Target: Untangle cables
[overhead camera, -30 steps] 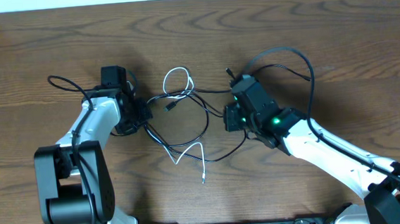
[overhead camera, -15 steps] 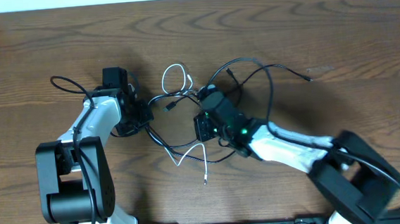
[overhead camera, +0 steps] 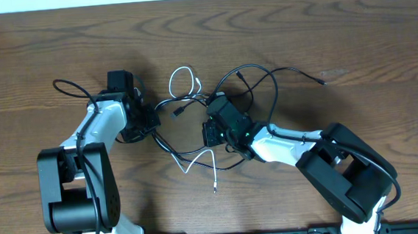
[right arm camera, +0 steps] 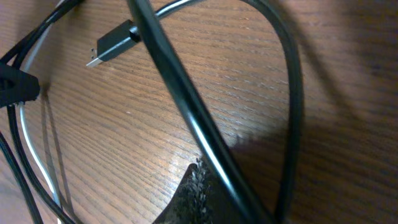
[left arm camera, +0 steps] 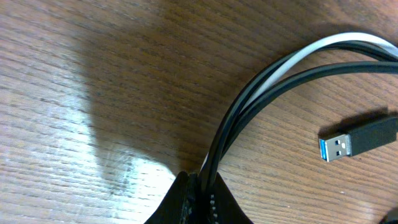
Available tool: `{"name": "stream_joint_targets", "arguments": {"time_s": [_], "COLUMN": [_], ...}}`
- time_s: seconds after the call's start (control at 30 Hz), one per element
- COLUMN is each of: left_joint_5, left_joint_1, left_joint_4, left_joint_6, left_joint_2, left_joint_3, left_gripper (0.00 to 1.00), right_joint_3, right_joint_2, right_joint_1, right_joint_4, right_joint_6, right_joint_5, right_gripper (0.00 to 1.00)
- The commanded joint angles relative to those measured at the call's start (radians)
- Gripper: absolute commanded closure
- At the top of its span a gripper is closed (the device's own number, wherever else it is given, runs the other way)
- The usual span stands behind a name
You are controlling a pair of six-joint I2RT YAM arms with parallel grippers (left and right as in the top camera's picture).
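From above, the left arm (overhead camera: 95,128) is seen bent at the elbow over the wooden table (overhead camera: 41,40). The left gripper (overhead camera: 147,123) is pointed at the middle, where the cables (overhead camera: 183,111) lie in a messy heap. The right arm (overhead camera: 284,143) is stretched low from the other side, and the right gripper (overhead camera: 209,132) is set right at the heap. A white cable (overhead camera: 183,74) is looped at the top and bent in a sharp corner lower down. Black cables (overhead camera: 269,76) are curled around it, with one end lying far to the right. How the jaws stand cannot be told from up here. In the left wrist view, the left gripper (left arm camera: 198,186) is seen squeezed tight on two black cables (left arm camera: 261,93) and the white cable (left arm camera: 354,38), which are bent away together in a curve. A USB plug (left arm camera: 357,139) is laid just beside them, and its blue inside is shown only here. In the right wrist view, the right gripper (right arm camera: 198,186) is closed all the way. A black cable (right arm camera: 174,87) is run slantwise right past its tip, but whether it is pinched cannot be told. The USB plug (right arm camera: 115,42) is seen at the top left.
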Motion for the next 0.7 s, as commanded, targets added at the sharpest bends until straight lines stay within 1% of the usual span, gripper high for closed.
{"name": "stream_joint_targets", "arguments": {"time_s": [0.0,0.13,0.3,0.37,0.53,0.67], "left_joint_5": [-0.036,-0.035,-0.035,-0.035,-0.036,-0.035], "left_joint_1": [0.002,0.002,0.002,0.002,0.002,0.002], "left_joint_4": [-0.002,-0.002,-0.002,-0.002,-0.001,-0.002], "left_joint_6": [-0.001,-0.001,-0.001,-0.001,-0.001,-0.001], "left_joint_2": [0.012,0.012,0.012,0.012,0.012,0.012], "left_joint_3": [-0.006,-0.006,-0.006,-0.006,-0.006,-0.006], "left_gripper": [0.92,0.92,0.92,0.92,0.92,0.92], "right_joint_3": [-0.039,-0.035,-0.024,-0.024,-0.024,-0.024], "right_joint_2": [0.041,0.014,-0.011,-0.021,-0.038,-0.093], "right_joint_1": [-0.027,-0.039,-0.039,-0.042,-0.045,-0.045], "right_joint_4": [-0.115,-0.187,-0.314,-0.390,-0.425,-0.446], "right_joint_6": [0.073,0.085,0.085,0.085,0.083,0.080], "right_joint_5": [0.018,-0.037,-0.040,-0.040,-0.064,-0.072], "right_gripper": [0.98,0.98,0.99,0.99,0.99,0.99]}}
